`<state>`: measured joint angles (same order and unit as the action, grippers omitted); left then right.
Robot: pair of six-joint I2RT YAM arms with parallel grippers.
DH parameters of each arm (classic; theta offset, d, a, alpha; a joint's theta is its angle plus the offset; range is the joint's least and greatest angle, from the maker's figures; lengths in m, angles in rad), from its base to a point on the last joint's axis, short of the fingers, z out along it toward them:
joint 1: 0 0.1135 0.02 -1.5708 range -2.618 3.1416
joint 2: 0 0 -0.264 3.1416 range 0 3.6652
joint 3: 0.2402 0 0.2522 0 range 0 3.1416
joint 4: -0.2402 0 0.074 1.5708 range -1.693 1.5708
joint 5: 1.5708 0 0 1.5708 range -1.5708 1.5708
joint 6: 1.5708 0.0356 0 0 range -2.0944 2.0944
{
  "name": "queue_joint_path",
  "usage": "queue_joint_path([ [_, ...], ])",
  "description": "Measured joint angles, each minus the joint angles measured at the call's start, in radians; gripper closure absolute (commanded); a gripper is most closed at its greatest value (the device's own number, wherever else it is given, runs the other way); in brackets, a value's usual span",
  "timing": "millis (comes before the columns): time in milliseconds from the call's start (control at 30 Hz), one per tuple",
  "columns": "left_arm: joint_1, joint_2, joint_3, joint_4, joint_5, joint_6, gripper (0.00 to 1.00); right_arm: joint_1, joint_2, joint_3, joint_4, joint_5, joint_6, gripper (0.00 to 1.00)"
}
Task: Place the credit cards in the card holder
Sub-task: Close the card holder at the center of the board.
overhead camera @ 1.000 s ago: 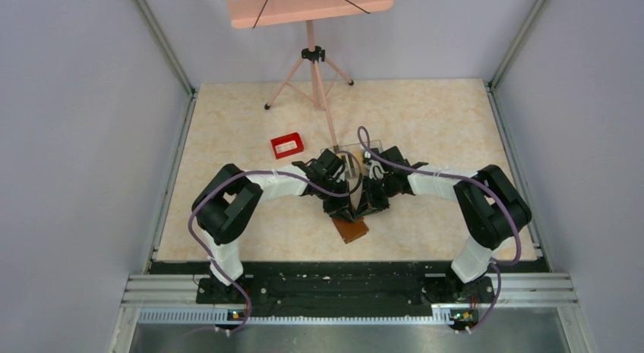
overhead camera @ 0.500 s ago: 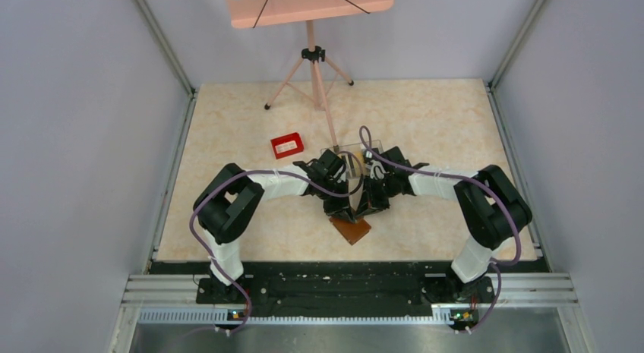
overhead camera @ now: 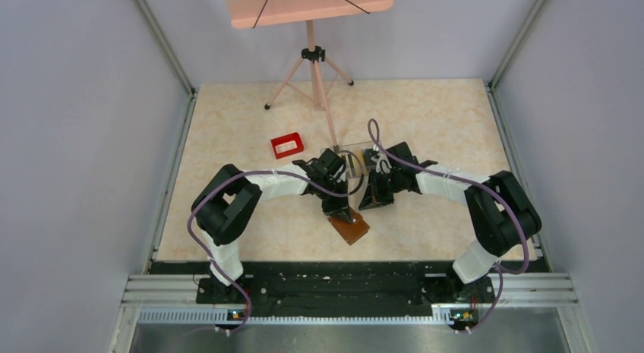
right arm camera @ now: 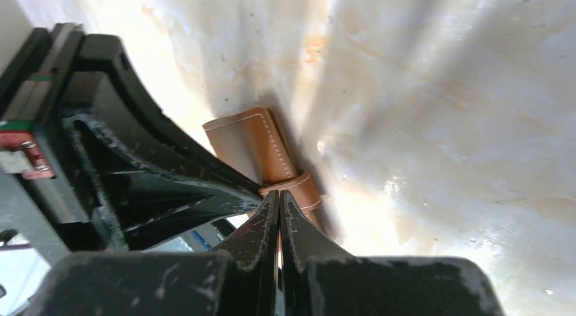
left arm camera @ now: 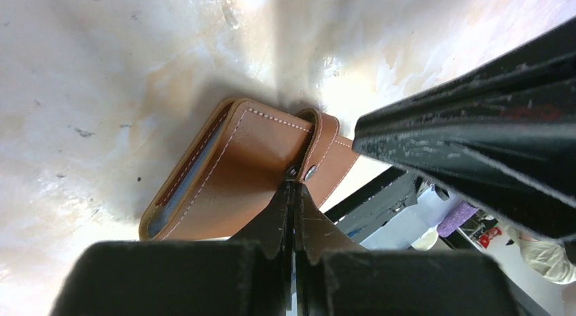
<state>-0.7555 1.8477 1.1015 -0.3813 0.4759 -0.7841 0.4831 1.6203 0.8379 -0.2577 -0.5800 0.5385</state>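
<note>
Brown leather card holder [left arm camera: 231, 173] lies folded, left fingers [left arm camera: 272, 224] pressed together at its strap [left arm camera: 327, 136], right fingers [right arm camera: 258, 238] pressed together nearby.

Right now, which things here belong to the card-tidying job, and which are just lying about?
Part of the job: brown leather card holder; left hand and right hand, both shut, tips by its strap. No credit cards plainly visible.
Lying about: small red tray; clear plastic box, partly hidden behind the arms; pink board on a tripod.

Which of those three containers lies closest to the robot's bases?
The brown leather wallet, folded shut; the red tray and the clear box lie farther back.
</note>
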Motion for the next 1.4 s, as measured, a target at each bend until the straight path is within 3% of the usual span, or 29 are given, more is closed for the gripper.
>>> queue_joint_path([
  [267, 0.000, -0.042, 0.006, -0.039, -0.016, 0.035, 1.00, -0.002, 0.036, 0.000, -0.028, 0.034, -0.033, 1.00],
  [1400, 0.000, -0.052, 0.005, -0.094, -0.056, 0.047, 1.00, 0.058, 0.035, 0.000, 0.034, -0.104, -0.040, 1.00],
])
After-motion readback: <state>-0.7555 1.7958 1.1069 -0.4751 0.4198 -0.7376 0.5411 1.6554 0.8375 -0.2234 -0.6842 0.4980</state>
